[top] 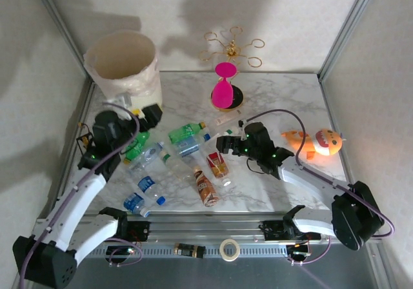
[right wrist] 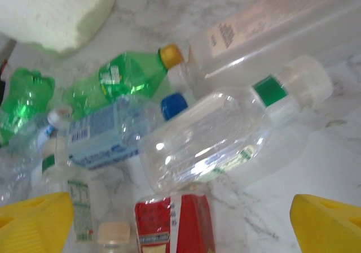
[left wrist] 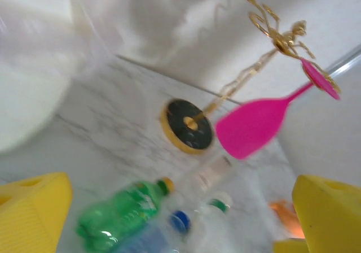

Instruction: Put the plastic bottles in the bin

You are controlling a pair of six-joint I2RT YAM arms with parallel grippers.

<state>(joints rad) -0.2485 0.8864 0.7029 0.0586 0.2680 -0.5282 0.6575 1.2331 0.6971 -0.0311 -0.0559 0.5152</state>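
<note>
Table (top: 284,89): white marble with grey veining. Bin (top: 122,60): cream-beige with a whitish liner. Green bottle (right wrist: 127,75): yellow cap. Clear bottle (right wrist: 214,137): green neck band. Blue-capped bottle (right wrist: 101,134): pale blue label. Red-labelled bottle (right wrist: 175,225): cream cap. Brown bottle (top: 205,187): brown and white label. Utensil: pink, hanging on a gold stand with a black base. Plush toy (top: 316,142): orange. Left gripper (left wrist: 180,225) and right gripper (right wrist: 180,230): yellow fingers.

**Tabletop tally**

We count at least two green plastic bottles (top: 186,133), one brown bottle (top: 206,189), one red-labelled bottle (top: 218,165), one round cream bin (top: 132,76), one orange plush toy (top: 317,142) and one pink utensil. The clear bottles (top: 147,161) overlap beyond counting.
</note>
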